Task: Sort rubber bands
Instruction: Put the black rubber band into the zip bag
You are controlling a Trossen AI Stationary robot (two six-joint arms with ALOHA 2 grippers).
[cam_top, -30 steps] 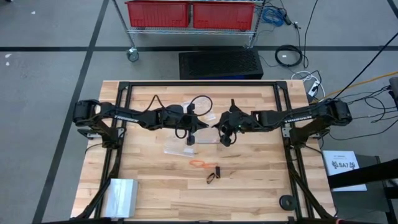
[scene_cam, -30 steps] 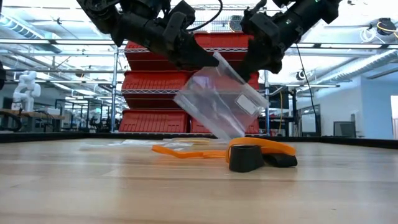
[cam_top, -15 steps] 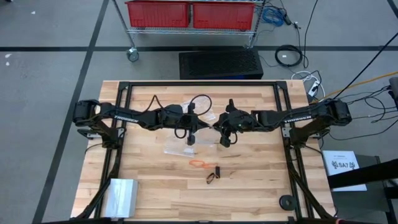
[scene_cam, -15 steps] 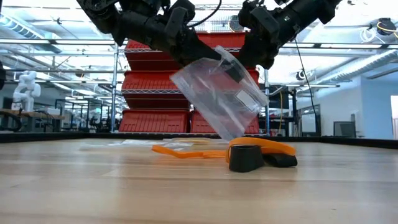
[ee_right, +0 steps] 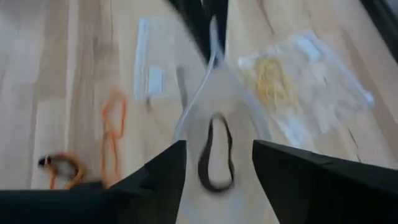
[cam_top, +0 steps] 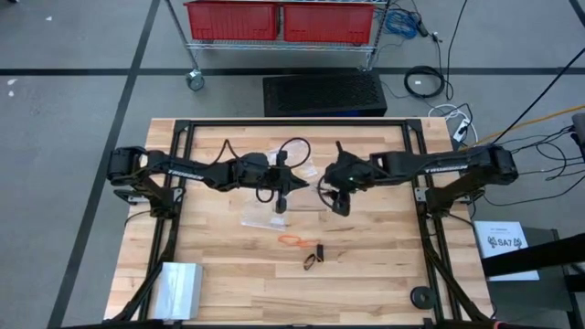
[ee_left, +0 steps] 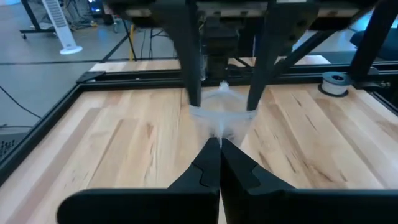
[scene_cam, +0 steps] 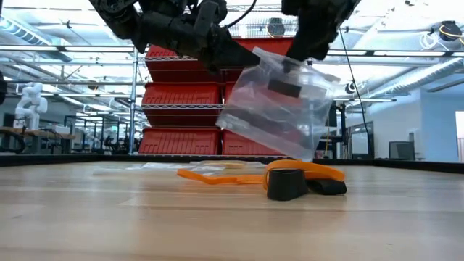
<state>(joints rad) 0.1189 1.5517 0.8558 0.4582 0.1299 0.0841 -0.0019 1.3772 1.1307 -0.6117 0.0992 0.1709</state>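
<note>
— Looking at the rubber bands [cam_top: 304,248] first: what do they look like, and where are they?

— Thin little loops, several colours. On the table [cam_top: 366,274], toward its near middle, an orange band [cam_top: 292,239] lies flat in a long, narrow shape, and just beside it sits a small clump of orange and black bands [cam_top: 313,257]. From table height the clump reads as a curled orange strip over two dark lumps. One black band [ee_right: 216,152], an elongated oval, lies inside a clear plastic bag [scene_cam: 279,105] that hangs above the table. A tangle of yellowish-tan bands [ee_right: 273,78] sits in another clear bag [ee_right: 311,81] lying on the wood.

— What holds the hanging bag up?

— The left gripper [ee_left: 219,146] has its fingers pressed together on one edge of the bag, pinching the film. The right gripper [ee_right: 217,165] is over the bag's mouth with its two fingers spread wide apart, and the black band shows in the gap between them, not gripped.

— Anything else on the table?

— A third flat clear bag [ee_right: 155,59] with a white label, near the orange loop.
</note>
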